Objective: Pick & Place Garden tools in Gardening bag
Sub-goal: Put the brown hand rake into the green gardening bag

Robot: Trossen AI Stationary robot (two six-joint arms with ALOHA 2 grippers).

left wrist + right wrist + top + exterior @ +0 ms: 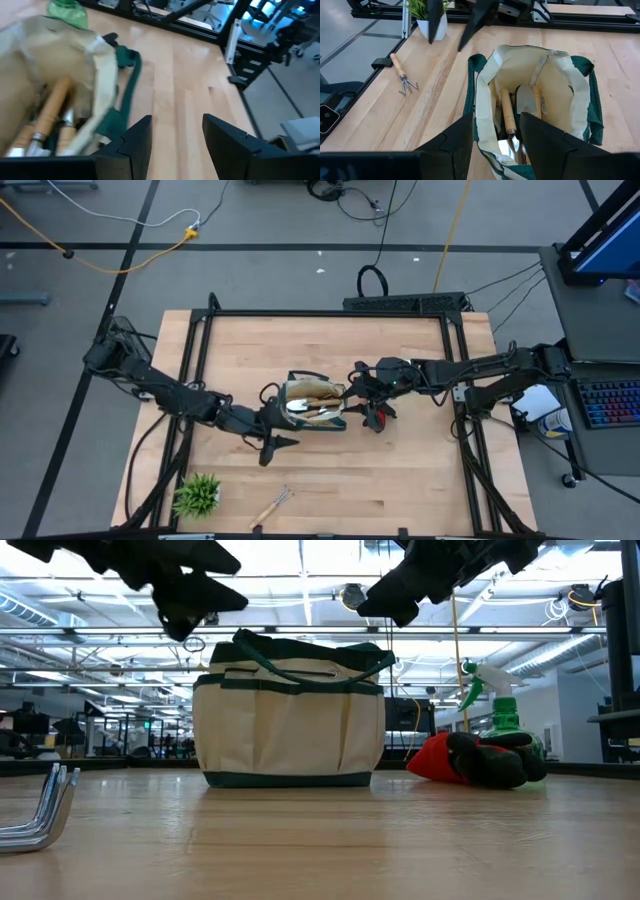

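Right hand (pixel 352 394) hovers open just beside gardening bag (pixel 312 404)

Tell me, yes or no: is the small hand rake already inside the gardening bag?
No. The hand rake lies on the bare table near the potted plant, well apart from the gardening bag, which holds other wooden-handled tools.

Spray bottle (pixel 497 712) half hidden behind gloves (pixel 478 759), rake (pixel 40 805) cut off
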